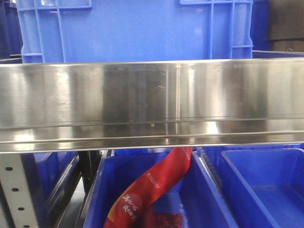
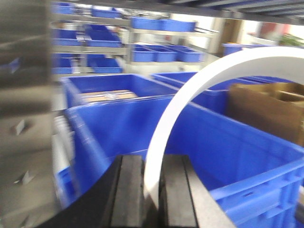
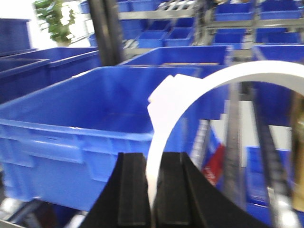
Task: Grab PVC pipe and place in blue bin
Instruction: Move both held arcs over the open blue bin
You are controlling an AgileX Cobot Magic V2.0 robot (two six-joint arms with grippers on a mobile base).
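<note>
PVC pipe (image 2: 190, 89) | white curved wall, likely light, rigid, slick | your left gripper (image 2: 152, 166) and right gripper (image 3: 152, 164) each pinch its edge; grip there

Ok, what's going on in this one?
Both arms are holding curved white PVC pipe. The left gripper is clamped on a white pipe arc in front of a blue bin. The right gripper grips a similar arc beside a large blue crate. Whether that is one piece or two isn't clear. Nothing is released yet. The front camera shows mostly a steel shelf, no pipe.
</note>
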